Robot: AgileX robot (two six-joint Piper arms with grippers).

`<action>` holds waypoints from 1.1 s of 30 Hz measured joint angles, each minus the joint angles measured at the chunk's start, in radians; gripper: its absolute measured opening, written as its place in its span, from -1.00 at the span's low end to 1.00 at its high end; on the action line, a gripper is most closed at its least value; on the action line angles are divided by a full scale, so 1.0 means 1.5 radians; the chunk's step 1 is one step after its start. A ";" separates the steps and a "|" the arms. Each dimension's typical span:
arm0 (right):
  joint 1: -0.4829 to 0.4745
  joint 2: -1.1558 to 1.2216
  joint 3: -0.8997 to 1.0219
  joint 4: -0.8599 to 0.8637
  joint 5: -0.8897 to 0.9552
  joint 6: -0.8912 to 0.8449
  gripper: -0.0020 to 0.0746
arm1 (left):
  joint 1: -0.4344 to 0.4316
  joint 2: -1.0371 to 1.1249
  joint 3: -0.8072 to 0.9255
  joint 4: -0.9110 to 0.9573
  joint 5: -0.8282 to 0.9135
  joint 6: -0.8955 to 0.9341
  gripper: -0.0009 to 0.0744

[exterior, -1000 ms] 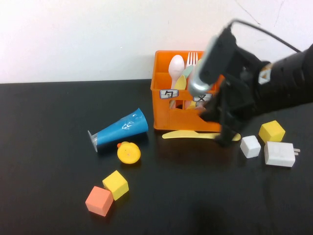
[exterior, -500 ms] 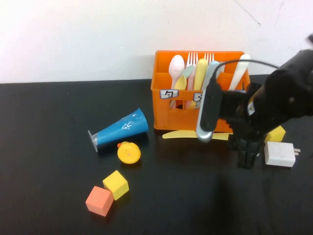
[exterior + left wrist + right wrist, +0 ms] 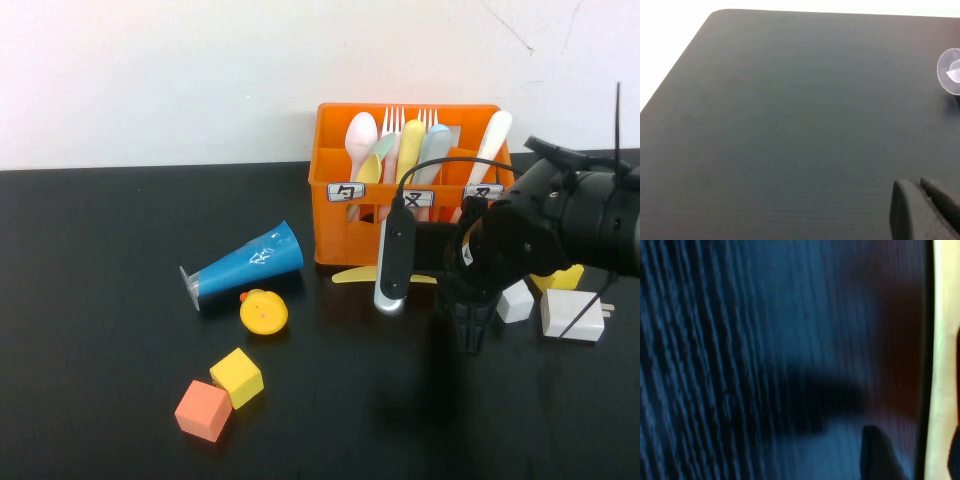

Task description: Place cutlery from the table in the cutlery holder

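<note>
1. The black surface [image 3: 100,400] carries everything; my left hand [image 3: 925,210] hangs over a bare stretch of it, off to the side, and I cannot tell how its fingers stand.
2. The orange cutlery holder [image 3: 335,235] stands at the back, already filled with spoons and forks.
3. My right hand [image 3: 470,335] is low over the surface, just in front of the holder; whether it is spread or pressed together I cannot tell, though it seems to hold nothing.
4. The pale yellow knife [image 3: 352,275] lies flat along the holder's front, partly hidden by my arm.
5. I judge this the reach step: next I must settle over the knife's handle and pinch it.
</note>
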 joint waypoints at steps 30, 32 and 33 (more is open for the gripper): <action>-0.015 0.027 0.000 -0.053 -0.117 0.079 -0.82 | 0.000 0.000 0.000 0.000 0.000 0.001 -0.98; -0.015 0.027 0.000 -0.053 -0.118 0.080 -0.83 | 0.000 0.000 0.000 0.000 0.000 0.001 -0.98; -0.015 0.027 0.000 -0.055 -0.118 0.080 -0.84 | 0.000 0.000 0.000 0.000 0.000 0.001 -0.98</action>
